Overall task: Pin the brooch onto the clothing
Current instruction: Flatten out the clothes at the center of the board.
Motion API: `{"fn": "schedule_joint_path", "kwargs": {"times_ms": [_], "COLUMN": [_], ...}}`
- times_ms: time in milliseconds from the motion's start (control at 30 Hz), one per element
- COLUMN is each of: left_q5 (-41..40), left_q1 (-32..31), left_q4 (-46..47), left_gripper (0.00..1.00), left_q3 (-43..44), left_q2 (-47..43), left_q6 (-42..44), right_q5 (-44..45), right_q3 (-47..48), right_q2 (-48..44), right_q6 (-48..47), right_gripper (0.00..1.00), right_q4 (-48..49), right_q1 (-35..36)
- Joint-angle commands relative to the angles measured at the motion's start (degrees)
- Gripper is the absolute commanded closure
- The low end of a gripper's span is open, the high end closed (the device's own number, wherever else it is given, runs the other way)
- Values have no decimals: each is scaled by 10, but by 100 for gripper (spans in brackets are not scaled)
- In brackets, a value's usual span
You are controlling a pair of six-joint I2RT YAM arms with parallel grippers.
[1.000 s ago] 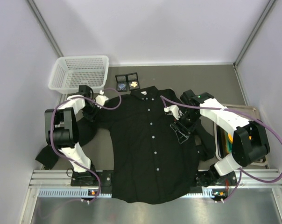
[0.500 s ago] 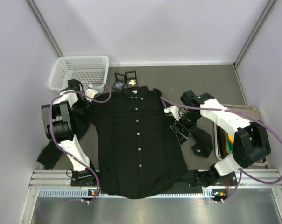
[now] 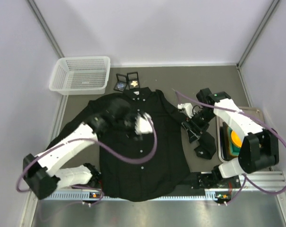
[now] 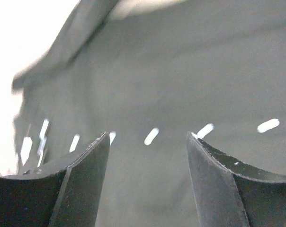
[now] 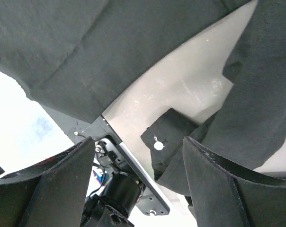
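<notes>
Shirt [image 4: 181, 71] ahead of the left gripper [image 4: 147, 137]: motion-blurred, buttons [image 4: 268, 125] smeared into streaks. Its 2 fingers [image 4: 81, 189]: cut off by the lower edge. Overhead, this gripper is blurred too.

Bright, even light falls from above in the top view, leaving only faint soft shadows on the grey table [image 3: 190, 80] and no glare on the pale walls; the black shirt [image 3: 147, 165] swallows detail, its folds barely readable; the left arm [image 3: 72, 144] is smeared by motion blur toward its wrist; the left wrist view is blurred beyond the gripper fingers, its white buttons [image 4: 152, 135] stretched into slanted streaks, its upper left corner blown out to white; the right wrist view is crisp on cloth and cuff button [image 5: 158, 145], overexposed at its left edge, its near fingers [image 5: 53, 184] dark and soft.
</notes>
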Motion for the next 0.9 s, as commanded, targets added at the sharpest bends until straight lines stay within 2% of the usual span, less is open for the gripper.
{"fn": "schedule_joint_path", "kwargs": {"times_ms": [0, 33, 100, 200, 400, 567, 700, 833, 867], "left_q5": [-87, -147, -184, -204, -288, -302, -349, -385, -393], "left_q1": [-346, -394, -480, -520, -596, -624, -646, -651, -651], "left_q4": [93, 109, 145, 149, 205, 201, 202, 168, 132], "left_gripper": [28, 28, 28, 30, 35, 33, 32, 39, 42], "left_q3": [-59, -61, -44, 19, 91, 146, 174, 208, 219], "left_q2": [-39, -25, 38, 141, 261, 326, 374, 424, 435], "left_q6": [-157, -163, -182, -240, -302, -328, -345, -361, -363], "right_q5": [-24, -23, -24, -23, -33, -36, -41, -46, -45], "right_q3": [48, 52, 54, 54, 48, 44, 39, 33, 31], "right_q2": [10, 8, 2, -5, -6, -5, -6, -7, -8], "right_q6": [18, 19, 22, 26, 17, 9, 6, 7, 7], "right_gripper": [27, 27, 27, 27, 27, 27, 27, 27, 27], "right_q4": [-4, -4, -4, -5, -1, 3, 6, 11, 11], "right_q1": [-15, -17, -27, -33, -46, -52, -54, -55, -56]}}
